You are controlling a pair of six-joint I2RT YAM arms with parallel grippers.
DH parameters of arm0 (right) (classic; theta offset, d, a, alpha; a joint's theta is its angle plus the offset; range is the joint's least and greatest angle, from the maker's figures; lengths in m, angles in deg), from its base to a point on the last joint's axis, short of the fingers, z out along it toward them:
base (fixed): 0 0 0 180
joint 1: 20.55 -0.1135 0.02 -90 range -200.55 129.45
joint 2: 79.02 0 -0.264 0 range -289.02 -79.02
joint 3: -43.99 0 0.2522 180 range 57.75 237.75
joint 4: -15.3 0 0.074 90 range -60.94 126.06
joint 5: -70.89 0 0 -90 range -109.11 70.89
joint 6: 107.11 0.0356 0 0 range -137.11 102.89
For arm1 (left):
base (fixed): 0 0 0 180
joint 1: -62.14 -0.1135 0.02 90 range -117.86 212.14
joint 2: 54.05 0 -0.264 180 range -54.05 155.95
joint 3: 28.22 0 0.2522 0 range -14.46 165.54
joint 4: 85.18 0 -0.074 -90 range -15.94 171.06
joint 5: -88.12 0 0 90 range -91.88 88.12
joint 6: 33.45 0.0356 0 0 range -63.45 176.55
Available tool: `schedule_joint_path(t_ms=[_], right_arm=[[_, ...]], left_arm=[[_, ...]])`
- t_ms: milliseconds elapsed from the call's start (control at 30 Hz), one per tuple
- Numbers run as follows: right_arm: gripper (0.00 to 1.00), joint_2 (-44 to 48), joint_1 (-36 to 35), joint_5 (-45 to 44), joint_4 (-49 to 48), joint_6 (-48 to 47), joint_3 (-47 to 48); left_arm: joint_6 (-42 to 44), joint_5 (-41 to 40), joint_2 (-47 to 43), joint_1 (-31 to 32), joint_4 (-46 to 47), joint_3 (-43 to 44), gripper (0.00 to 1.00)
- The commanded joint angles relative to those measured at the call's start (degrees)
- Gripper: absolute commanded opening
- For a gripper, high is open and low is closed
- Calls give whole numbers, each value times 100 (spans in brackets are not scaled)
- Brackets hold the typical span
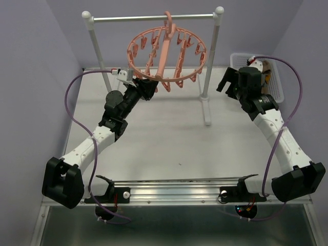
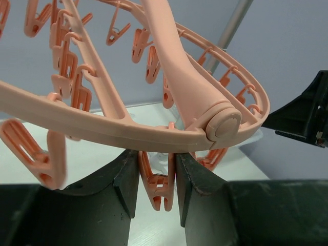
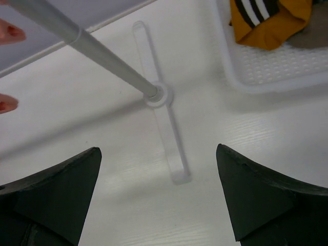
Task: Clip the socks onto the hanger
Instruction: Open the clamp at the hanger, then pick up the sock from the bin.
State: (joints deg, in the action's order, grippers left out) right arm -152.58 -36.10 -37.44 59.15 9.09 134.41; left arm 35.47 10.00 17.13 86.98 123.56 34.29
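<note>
Hovering over the rail stand's [image 3: 169, 148] foot beside the socks' [image 3: 271, 25] basket [image 3: 277, 69], my right fingers [image 3: 56, 195] gape; my left fingers [image 2: 125, 189] pinch a clip [image 2: 158, 187] of the hanger [image 2: 102, 128].

A salmon-pink hanger [image 1: 166, 54] hangs from a white-posted rail [image 1: 154, 18] above the desk [image 1: 169, 138]. The left end effector [image 1: 147, 89] sits at its near rim; the right end effector [image 1: 228, 86] hovers beside a white basket [image 1: 278, 77].
</note>
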Motion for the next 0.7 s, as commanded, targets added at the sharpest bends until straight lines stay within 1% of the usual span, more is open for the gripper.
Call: schedule_joint_path(t_ms=[0,33,67,133,167,200,267,300,400,433,467,500,533,567,600,667], right_arm=[[100,-105,640,-216,348,211,50],[100,-193,815,-102,358,184,85],[100,-411,1226,-5,349,141,155],[100,-728,1806,293,340,53,480],[100,-913,1914,321,340,-9,629],[100,-1280,1985,260,323,-96,787],[100,-1695,2064,-3,244,-193,1271],[100,-2097,2126,-143,165,-194,1437],[100,-2758,2275,-197,33,-115,2132],[100,-3195,2276,-198,24,-106,2516],[100,-3417,2276,-171,6,-115,2520],[100,-3628,2276,-171,-81,-132,2886],[99,-3830,2276,-145,-143,-141,3055],[99,-4224,2276,-49,-213,-167,3204],[98,-4419,2276,-13,-275,-133,3502],[95,-4884,2276,-57,-275,8,3767]], left_arm=[[-1,-476,-130,73,57,64,0],[-36,-502,-130,91,4,99,0],[-28,-468,-122,109,4,108,0],[-45,-546,-130,188,-40,152,0],[-19,-555,-113,205,-40,152,0],[-10,-616,-113,240,-49,170,0],[7,-765,-87,328,-93,205,0],[-1,-810,-60,381,-145,240,0],[-27,-845,10,425,-207,293,0],[-36,-845,19,460,-242,319,0],[-63,-845,36,469,-251,319,0],[-71,-863,45,495,-260,319,0],[-80,-889,80,504,-277,328,0],[-72,-959,89,513,-321,354,0],[-80,-1012,98,548,-339,354,0],[-72,-1100,142,566,-400,398,0]])
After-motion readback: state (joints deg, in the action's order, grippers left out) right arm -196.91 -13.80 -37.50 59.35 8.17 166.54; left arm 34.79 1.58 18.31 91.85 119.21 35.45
